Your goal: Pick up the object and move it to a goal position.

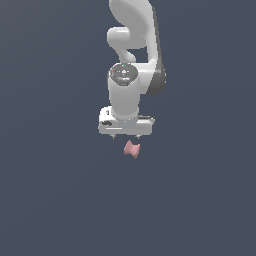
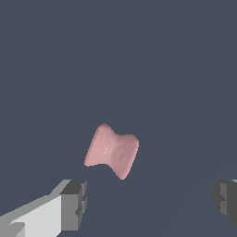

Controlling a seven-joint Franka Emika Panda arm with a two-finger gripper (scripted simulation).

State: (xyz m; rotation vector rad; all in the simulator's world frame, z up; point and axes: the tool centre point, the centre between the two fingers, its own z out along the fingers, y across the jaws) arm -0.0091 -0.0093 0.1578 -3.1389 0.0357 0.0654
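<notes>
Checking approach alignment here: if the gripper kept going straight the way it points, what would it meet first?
Probably the pink spool. In the wrist view it lies ahead of the open gripper, nearer one finger than centred, so that finger might touch first; depth is unclear.

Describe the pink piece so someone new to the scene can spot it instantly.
Find the white arm hanging over the flat dark grey floor and follow it down to the gripper. Just below it, slightly toward the exterior view's right, lies the spool, a small matte pink bow-tie shape with a narrow waist. It is the only coloured thing, lying ahead of the open fingers, untouched.
</notes>
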